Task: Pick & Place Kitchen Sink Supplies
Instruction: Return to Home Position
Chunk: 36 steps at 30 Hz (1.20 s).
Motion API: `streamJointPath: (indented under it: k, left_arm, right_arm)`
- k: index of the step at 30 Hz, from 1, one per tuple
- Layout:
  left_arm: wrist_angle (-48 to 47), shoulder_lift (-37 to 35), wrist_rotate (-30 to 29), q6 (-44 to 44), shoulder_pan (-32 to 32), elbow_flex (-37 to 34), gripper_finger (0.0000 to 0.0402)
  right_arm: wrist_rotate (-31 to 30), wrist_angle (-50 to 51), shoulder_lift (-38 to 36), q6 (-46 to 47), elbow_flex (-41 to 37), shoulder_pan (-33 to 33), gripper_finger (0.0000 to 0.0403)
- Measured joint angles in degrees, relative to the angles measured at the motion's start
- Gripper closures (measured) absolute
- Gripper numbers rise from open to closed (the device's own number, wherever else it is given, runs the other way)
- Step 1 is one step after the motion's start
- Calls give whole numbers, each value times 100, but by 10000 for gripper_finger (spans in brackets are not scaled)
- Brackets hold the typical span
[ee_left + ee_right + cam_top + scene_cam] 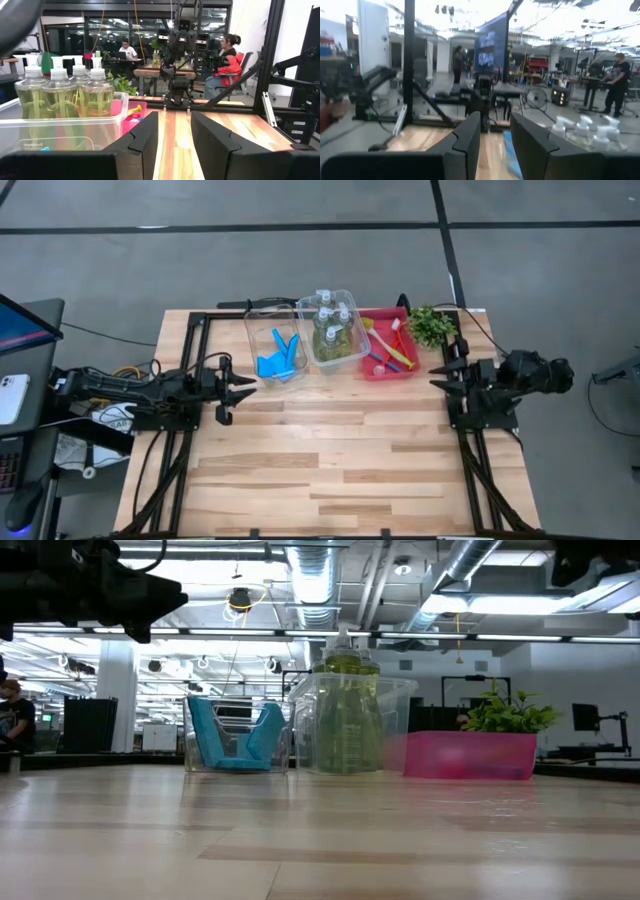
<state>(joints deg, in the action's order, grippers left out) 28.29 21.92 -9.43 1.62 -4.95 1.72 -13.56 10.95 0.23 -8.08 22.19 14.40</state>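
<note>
Blue sponges (279, 358) stand leaning inside the left clear bin (252, 345). Several clear bottles (332, 323) of yellow-green liquid with white tops stand upright in the middle clear bin (312, 352). Red, yellow and teal brushes (394, 350) lie in the red tray (408, 372). My left gripper (237, 389) is at the table's left edge, pointing level toward the right, open with nothing between its fingers (145, 136). At the right edge my right gripper (448, 374) points left, open and empty (495, 137). The bottles (60, 95) show beside the left gripper.
A small leafy green plant (432, 326) stands at the far right, behind the red tray. The three containers line the far edge; the wooden table top (340, 450) stretches between the two arms. People sit and stand in the room beyond the table.
</note>
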Motion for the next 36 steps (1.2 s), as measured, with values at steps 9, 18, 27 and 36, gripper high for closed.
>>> streamJointPath:
  k: [9,18,27,36]
  left_arm:
    - [7,-12,-11,231,0,0,284]
    - [24,-9,-13,304,0,0,284]
    - [72,-10,-13,304,0,0,284]
    - [133,-12,-13,304,0,0,284]
  right_arm:
    - [-122,-408,13,-175,-488,-337,302]
    - [-734,-1566,11,-450,-1603,-888,302]
    - [-737,-1703,13,-344,-2174,-1319,302]
    - [101,-1644,11,190,-2179,-1615,302]
